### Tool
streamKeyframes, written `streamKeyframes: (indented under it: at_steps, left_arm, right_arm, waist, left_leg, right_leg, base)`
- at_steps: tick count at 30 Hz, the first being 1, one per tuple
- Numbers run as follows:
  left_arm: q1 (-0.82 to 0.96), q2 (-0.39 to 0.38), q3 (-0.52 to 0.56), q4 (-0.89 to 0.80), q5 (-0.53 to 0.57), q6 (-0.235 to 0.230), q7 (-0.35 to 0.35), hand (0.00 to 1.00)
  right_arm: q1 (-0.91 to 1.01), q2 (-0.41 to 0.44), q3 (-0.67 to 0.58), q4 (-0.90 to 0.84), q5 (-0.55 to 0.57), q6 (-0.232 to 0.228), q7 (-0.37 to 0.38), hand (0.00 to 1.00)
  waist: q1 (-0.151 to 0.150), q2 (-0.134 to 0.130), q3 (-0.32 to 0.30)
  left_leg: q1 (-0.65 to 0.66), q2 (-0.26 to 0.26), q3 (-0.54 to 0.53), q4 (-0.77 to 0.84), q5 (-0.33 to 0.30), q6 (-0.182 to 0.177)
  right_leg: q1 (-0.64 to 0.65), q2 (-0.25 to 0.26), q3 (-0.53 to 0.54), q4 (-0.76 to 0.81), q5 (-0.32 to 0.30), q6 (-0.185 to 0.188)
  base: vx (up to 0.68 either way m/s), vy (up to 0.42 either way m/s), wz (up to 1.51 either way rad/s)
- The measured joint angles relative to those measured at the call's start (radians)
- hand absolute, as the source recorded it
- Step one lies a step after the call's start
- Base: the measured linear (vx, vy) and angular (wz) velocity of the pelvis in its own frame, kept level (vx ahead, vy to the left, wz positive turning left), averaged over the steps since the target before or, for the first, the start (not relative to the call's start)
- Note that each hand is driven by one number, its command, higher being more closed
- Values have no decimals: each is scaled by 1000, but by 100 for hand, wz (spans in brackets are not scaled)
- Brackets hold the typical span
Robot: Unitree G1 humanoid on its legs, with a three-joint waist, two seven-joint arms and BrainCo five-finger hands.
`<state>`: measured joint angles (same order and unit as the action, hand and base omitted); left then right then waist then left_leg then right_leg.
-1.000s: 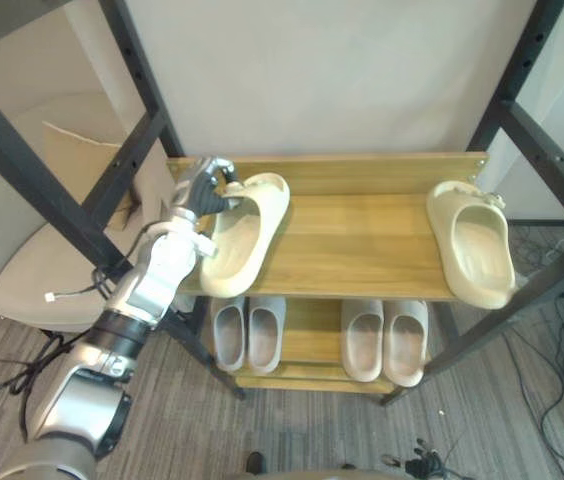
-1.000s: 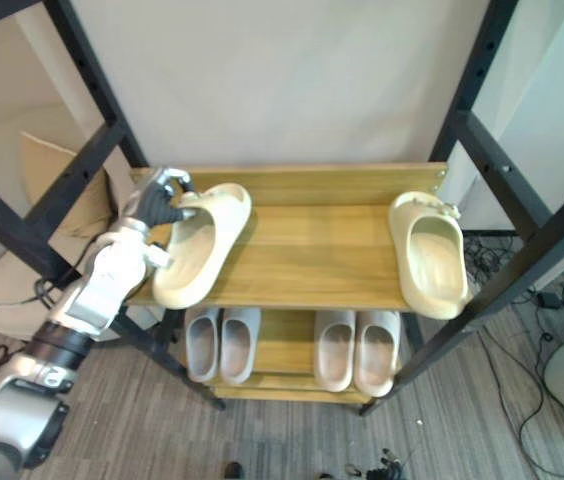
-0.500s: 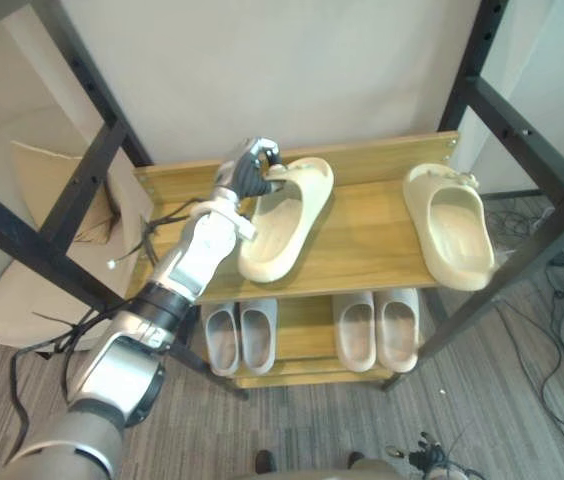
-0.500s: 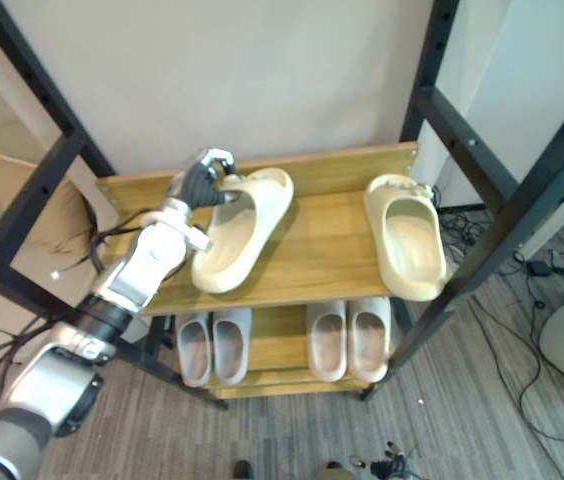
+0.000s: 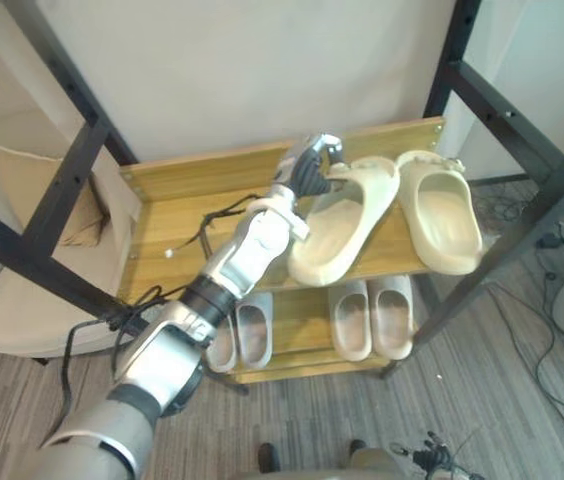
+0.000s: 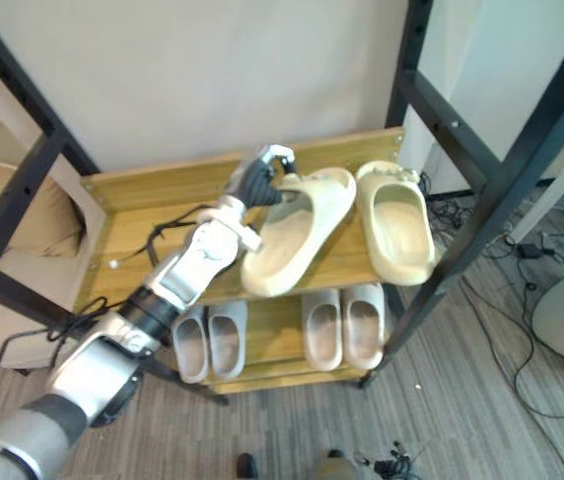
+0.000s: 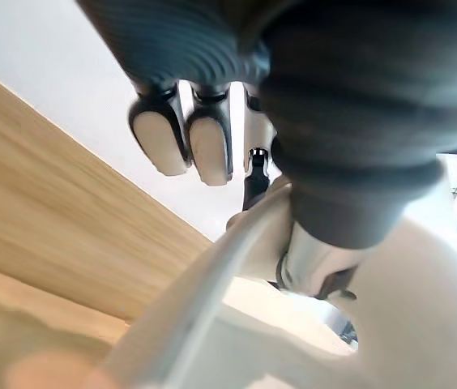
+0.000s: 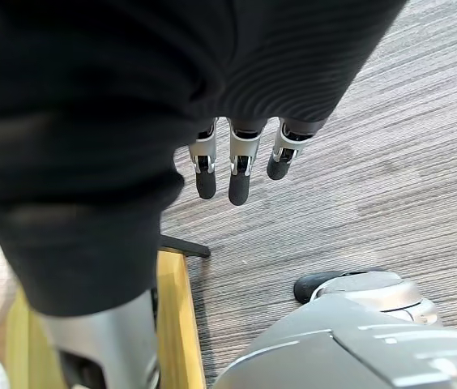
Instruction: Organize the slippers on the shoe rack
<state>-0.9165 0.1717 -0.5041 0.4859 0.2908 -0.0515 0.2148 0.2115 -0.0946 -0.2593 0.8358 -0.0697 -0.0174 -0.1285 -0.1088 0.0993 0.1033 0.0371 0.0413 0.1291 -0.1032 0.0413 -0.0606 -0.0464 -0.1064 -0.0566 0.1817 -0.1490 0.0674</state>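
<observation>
On top shelf, left hand curls round rim of cream slipper, seemingly light, pliable foam; right hand hangs, fingers straight.

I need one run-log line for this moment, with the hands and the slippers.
left hand: shut on cream slipper | cream slipper: angled, beside second cream slipper on top shelf | right hand: open, idle above floor

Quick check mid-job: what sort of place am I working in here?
Probably an office or lab corner staged as an entryway. A wooden shoe rack has a cream slipper on top, gripped by the left hand, and grey slippers below. There is grey carpet and a black metal frame around the rack.
</observation>
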Motion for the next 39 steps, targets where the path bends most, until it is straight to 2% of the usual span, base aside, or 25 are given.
streamKeyframes:
  at_steps: [15, 28, 34, 39]
  left_arm:
    - [-10, -72, 16, 64, 0, 19, 21, 0]
    - [-9, -71, 19, 54, -30, 18, 22, 0]
    - [63, -65, 78, -141, -105, -7, 48, 0]
    - [157, -28, 89, -294, -159, -29, 59, 0]
  right_arm:
    - [21, 14, -14, -38, 10, -4, -7, 0]
    - [26, 14, -14, -36, 11, -10, -6, 0]
    - [25, 13, -10, -29, 11, -11, -5, 0]
    - [17, 8, -2, 3, 9, -12, 0, 0]
  waist:
    - [-1, 0, 0]
    - [-1, 0, 0]
    - [2, 1, -1]
    - [5, 2, -2]
  left_leg:
    - [-3, -2, 20, 0, 0, 0]
    - [-1, -5, 5, 0, 0, 0]
    - [3, -5, -6, 0, 0, 0]
    - [3, -6, -15, 0, 2, 1]
  right_leg:
    - [-11, -7, 4, 9, -4, 2]
    - [0, -14, -17, 6, -4, 3]
    - [13, -14, -27, -1, -4, 3]
    - [18, -14, -38, -3, -4, 3]
  base:
    - [0, 0, -1]
    - [0, -4, 3]
    - [1, -9, 4]
    - [-1, -6, 4]
